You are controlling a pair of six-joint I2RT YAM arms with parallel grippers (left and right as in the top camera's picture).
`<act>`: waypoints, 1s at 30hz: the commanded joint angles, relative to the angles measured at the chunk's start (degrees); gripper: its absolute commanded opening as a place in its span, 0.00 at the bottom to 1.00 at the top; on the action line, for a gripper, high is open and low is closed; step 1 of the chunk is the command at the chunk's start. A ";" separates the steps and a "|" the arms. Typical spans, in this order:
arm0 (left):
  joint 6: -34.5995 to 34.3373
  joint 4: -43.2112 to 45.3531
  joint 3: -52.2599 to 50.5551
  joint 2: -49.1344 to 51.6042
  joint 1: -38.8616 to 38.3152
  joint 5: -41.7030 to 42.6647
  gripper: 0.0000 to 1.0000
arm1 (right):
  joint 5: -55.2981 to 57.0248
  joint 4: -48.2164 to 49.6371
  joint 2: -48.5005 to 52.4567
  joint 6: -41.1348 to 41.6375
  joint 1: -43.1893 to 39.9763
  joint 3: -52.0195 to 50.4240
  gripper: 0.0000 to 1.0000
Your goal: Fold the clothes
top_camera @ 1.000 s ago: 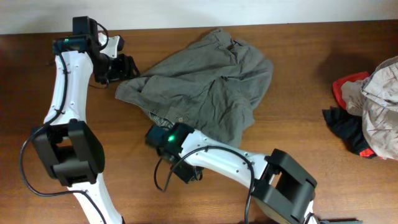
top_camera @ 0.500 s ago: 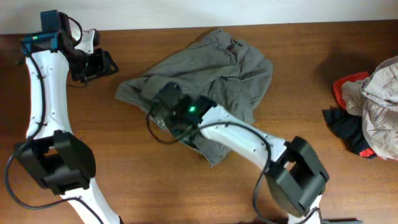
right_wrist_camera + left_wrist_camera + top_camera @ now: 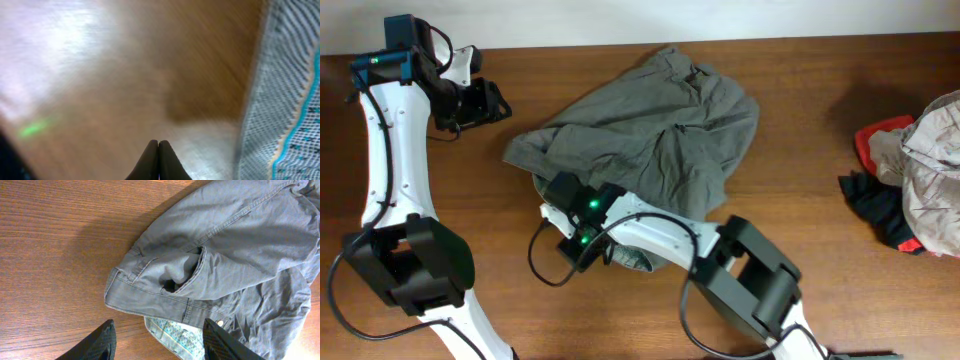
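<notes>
A crumpled grey-green garment [image 3: 650, 130] lies at the table's middle. In the left wrist view it [image 3: 225, 245] fills the right side, with a waistband, a pocket opening and a patterned light-blue lining [image 3: 175, 335] showing. My left gripper [image 3: 480, 100] is open and empty, to the left of the garment and apart from it; its fingers [image 3: 160, 345] frame the lining's edge. My right gripper [image 3: 570, 235] is at the garment's front-left edge. Its fingers [image 3: 158, 145] are pressed together with nothing between them, over bare wood, with the lining [image 3: 285, 100] just to their right.
A pile of other clothes [image 3: 920, 180], beige, red and black, lies at the right edge of the wooden table [image 3: 440, 210]. A white wall runs along the back edge.
My left gripper pulled back to the left, away from the garment, then held still. My right gripper moved onto the garment, then down-left to its front edge.
</notes>
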 commanded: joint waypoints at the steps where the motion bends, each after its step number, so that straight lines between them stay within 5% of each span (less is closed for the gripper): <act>1: -0.13 -0.76 1.36 -1.95 0.02 1.05 0.55 | 2.93 2.29 -6.54 -1.92 -1.86 0.44 0.04; 7: -0.09 -4.20 1.22 -1.95 -0.22 1.03 0.53 | 6.36 4.66 -6.38 6.88 -6.49 0.44 0.04; 11: 1.33 -8.37 1.25 -2.67 -0.39 2.64 0.31 | 6.34 3.43 -5.07 7.37 -7.48 0.37 0.04; 22: 4.61 -14.29 1.16 -9.25 -5.29 2.93 0.31 | 8.26 9.92 0.79 8.55 -7.48 0.35 0.05; 30: -0.66 -11.32 -2.36 -9.25 -8.74 -6.54 0.31 | 25.03 15.43 1.81 8.63 -11.74 2.27 0.05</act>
